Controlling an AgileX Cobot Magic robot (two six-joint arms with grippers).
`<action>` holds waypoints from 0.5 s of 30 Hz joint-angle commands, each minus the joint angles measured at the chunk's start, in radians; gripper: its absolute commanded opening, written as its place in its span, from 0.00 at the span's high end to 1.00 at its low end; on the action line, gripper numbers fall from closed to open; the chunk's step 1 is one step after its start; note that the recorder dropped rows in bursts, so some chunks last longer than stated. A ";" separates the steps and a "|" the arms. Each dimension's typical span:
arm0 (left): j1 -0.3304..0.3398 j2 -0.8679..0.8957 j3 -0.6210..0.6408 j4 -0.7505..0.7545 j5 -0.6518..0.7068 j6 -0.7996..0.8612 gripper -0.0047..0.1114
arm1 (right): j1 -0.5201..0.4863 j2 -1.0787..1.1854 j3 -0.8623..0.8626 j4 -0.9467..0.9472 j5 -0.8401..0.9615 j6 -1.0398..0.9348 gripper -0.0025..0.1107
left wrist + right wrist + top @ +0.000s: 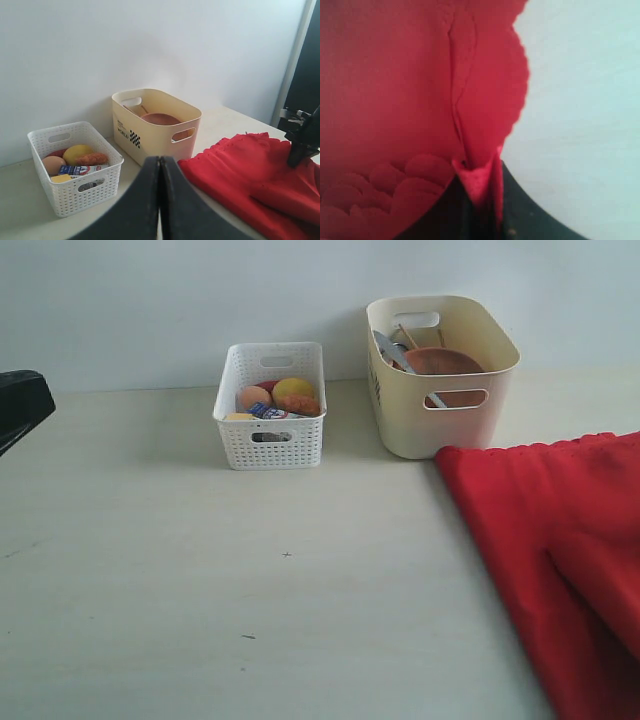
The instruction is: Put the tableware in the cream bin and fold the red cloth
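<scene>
**Left gripper** (159, 161), black, two-fingered: jaws pressed together on nothing, poised above the pale tabletop (200, 590), well to the left of the large smooth cream plastic bin (420, 430).

**Small white perforated plastic basket** (270, 448): just left of the bin and apart from it, holding food items.

**The bin:** a round brown wooden plate (445, 362) lies tilted inside, with a grey metal piece (388, 348) beside it that is too small to identify. No tableware shows on the table, so that half of the task appears done.

**Bright red scalloped-edged fabric cloth** (540, 540): spread to the right of the bin and in front of it. One corner reaches the bin's base, though contact cannot be confirmed. The part farthest from the bin is doubled over.

**Right gripper** (479, 192): clamped on a small pinch of the cloth's scalloped edge, on the side away from the bin.

**Hazards:**
- The hold takes only a narrow bite of thin fabric, so a quick pull could slip it free and let the fold collapse.
- Carried by one point, the edge may sag and land skewed, leaving a crooked fold.
- A sweep toward the bin could drag the corner against it and shift it.
</scene>
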 commanded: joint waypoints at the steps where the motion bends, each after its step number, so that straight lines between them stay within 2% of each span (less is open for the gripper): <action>1: 0.003 -0.007 0.002 -0.006 0.000 -0.007 0.96 | -0.003 -0.014 0.004 0.021 -0.019 -0.019 0.98; 8: 0.003 -0.007 0.004 -0.006 0.004 -0.007 0.96 | -0.056 -0.014 0.062 0.100 -0.096 -0.057 0.98; 15: 0.003 -0.007 0.011 -0.006 -0.001 -0.007 0.96 | -0.084 -0.014 0.062 0.118 -0.096 -0.066 0.98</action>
